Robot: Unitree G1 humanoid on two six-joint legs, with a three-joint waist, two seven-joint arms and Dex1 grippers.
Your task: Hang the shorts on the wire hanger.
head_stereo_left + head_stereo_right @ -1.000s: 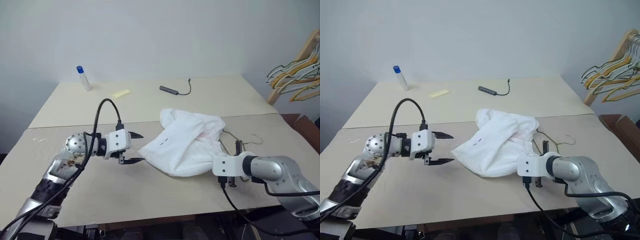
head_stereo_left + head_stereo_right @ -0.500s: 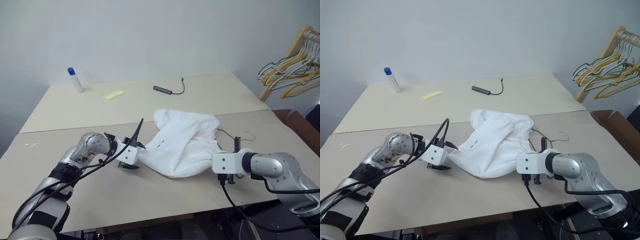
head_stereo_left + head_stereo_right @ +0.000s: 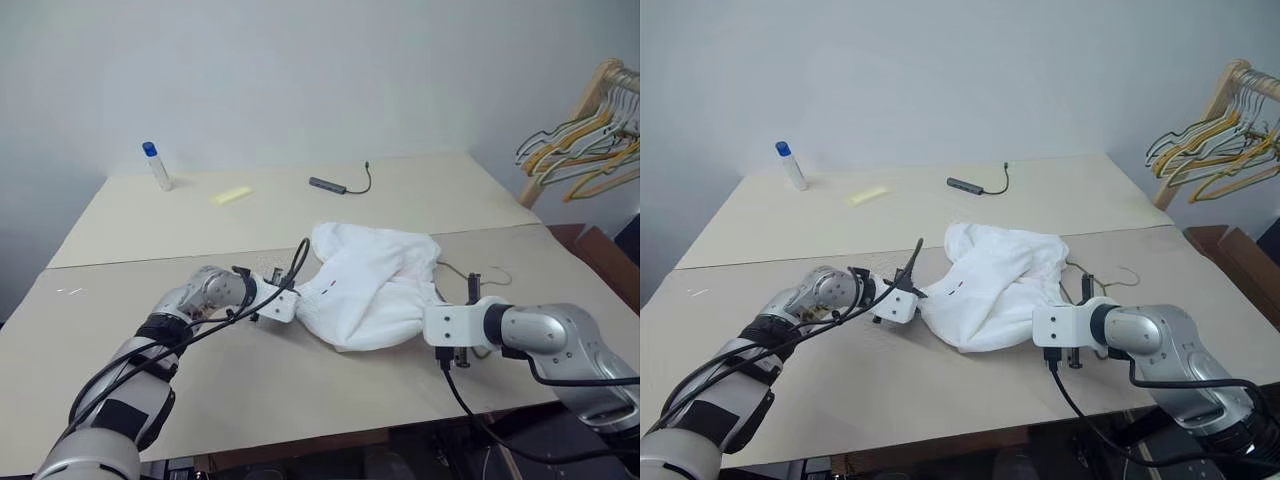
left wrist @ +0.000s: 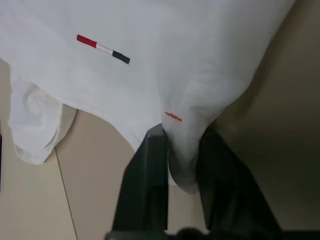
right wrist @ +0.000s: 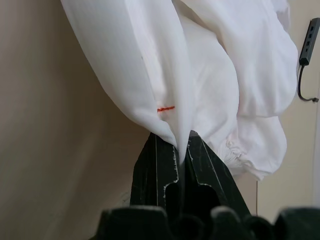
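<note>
Lying crumpled in the middle of the near table (image 3: 300, 390), the shorts (image 3: 375, 285) are seen from the head cameras as a white heap stretched between the two arms. The left gripper (image 3: 292, 306) is pressed against the heap's left corner, and the right gripper (image 3: 1072, 352) sits at its near right edge. Just beyond the right wrist, the wire hanger (image 3: 480, 272) is made out on the tabletop, partly covered by the cloth, its hook poking out to the right. Farther back, a black cable with a grey adapter (image 3: 340, 184), a yellow slip (image 3: 231, 195) and a blue-capped tube (image 3: 156, 166) are spread over the far table. Bunched hangers (image 3: 585, 155) are hung on a wooden rack at the right edge.

In the left wrist view, a fold of white cloth is pinched between the two black fingers (image 4: 147, 190), a small red stitch (image 4: 173, 116) just above them and a red, white and dark stripe tag (image 4: 103, 48) farther up.

In the right wrist view, the fingers (image 5: 155, 175) are clamped together on a hem point of the shorts, a red stitch beside it and the gathered waistband (image 5: 235, 150) close by.
</note>
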